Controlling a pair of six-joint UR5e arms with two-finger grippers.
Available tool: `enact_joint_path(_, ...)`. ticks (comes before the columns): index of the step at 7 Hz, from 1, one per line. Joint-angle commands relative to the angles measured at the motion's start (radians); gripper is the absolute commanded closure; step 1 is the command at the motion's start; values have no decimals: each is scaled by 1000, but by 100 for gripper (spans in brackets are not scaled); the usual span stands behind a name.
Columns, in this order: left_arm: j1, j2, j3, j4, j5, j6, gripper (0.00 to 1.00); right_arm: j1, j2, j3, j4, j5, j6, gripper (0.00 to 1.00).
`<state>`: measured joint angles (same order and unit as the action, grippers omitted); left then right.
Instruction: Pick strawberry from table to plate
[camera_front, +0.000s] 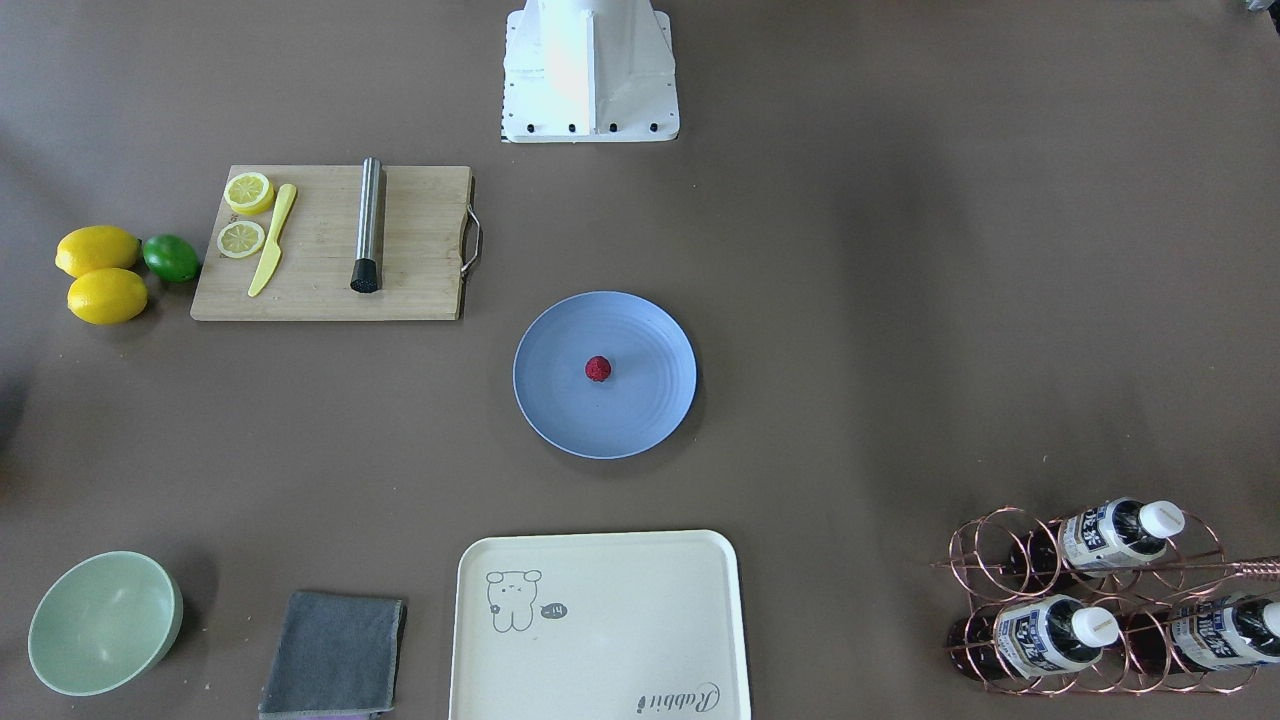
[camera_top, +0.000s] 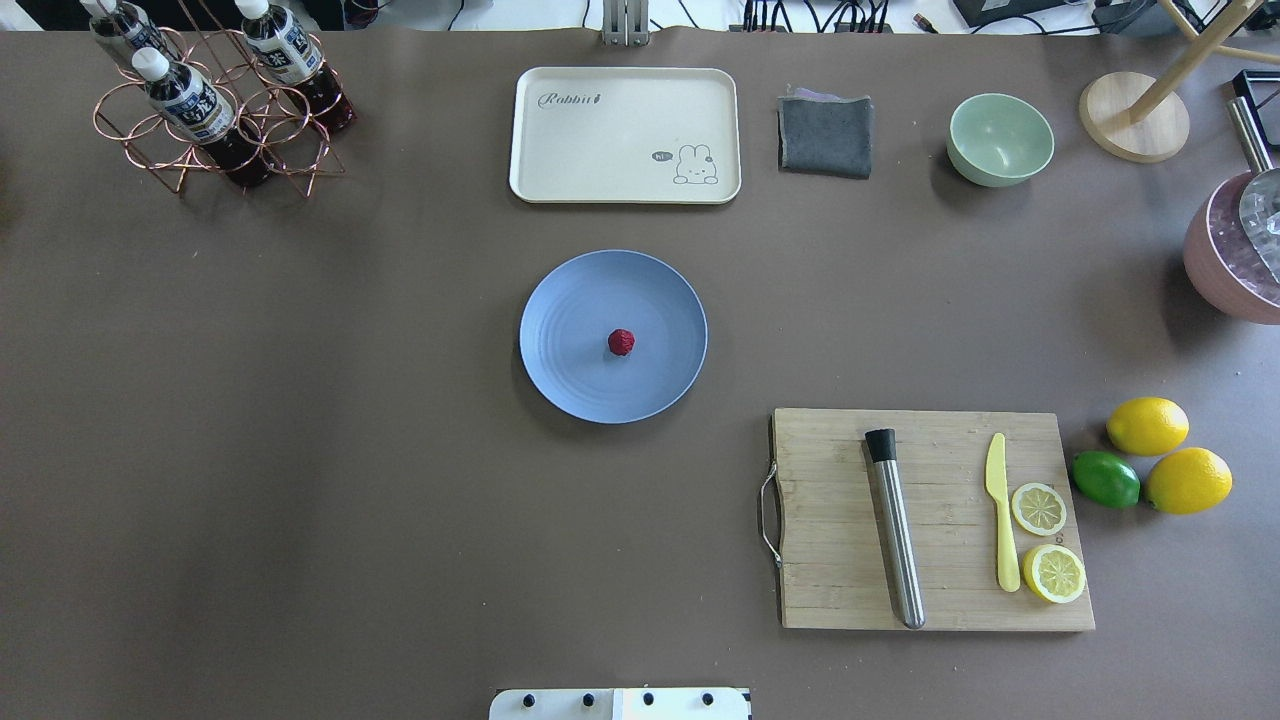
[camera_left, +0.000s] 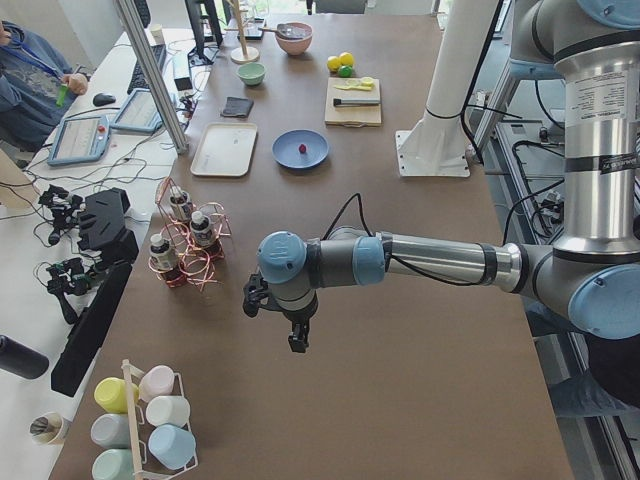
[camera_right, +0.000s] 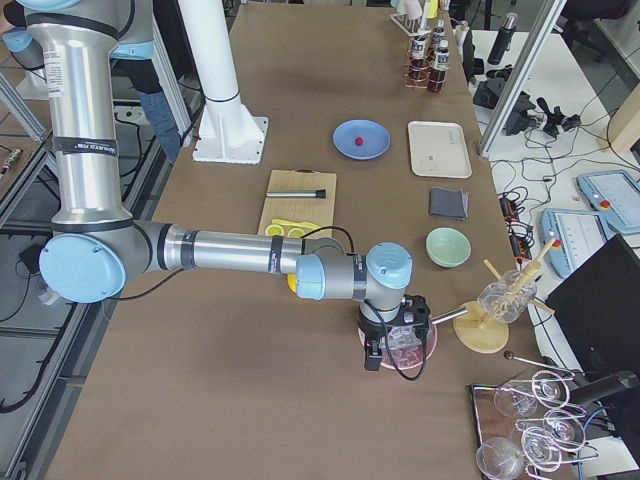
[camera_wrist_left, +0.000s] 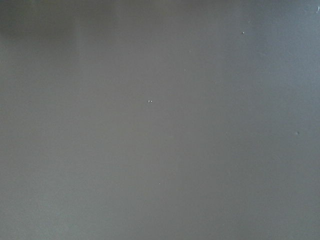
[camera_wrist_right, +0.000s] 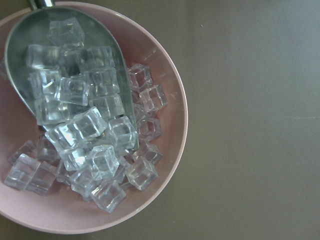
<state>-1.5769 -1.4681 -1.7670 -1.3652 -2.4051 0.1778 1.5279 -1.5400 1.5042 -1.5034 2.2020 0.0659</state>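
The small dark-red strawberry (camera_front: 598, 369) (camera_top: 621, 342) lies near the middle of the round light-blue plate (camera_front: 560, 410) (camera_top: 570, 375), at the centre of the brown-grey table (camera_top: 300, 450). No gripper is near it. My left gripper (camera_left: 298, 340) hangs over bare table far from the plate (camera_left: 315, 152), showing only in the exterior left view; I cannot tell whether it is open or shut. My right gripper (camera_right: 375, 355) hovers over a pink bowl of ice cubes (camera_wrist_right: 165, 100) at the other end, showing only in the exterior right view, and it is open.
A wooden cutting board (camera_top: 830, 560) carries a steel muddler (camera_top: 895, 530), a yellow knife and lemon slices. Two lemons (camera_top: 1147, 425) and a lime (camera_top: 1105, 479) lie beside it. A cream tray (camera_top: 625, 135), grey cloth, pale-green bowl (camera_top: 1000, 138) and bottle rack (camera_top: 210, 110) stand along the far side.
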Motion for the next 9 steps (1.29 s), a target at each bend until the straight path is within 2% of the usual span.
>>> enact_joint_path(1, 0, 2, 0, 0, 1, 2, 1, 0, -2, 2, 2, 1, -1, 0)
enact_joint_path(9, -28, 3, 0, 6, -2, 0, 1, 0, 0, 4, 3, 1, 0, 0)
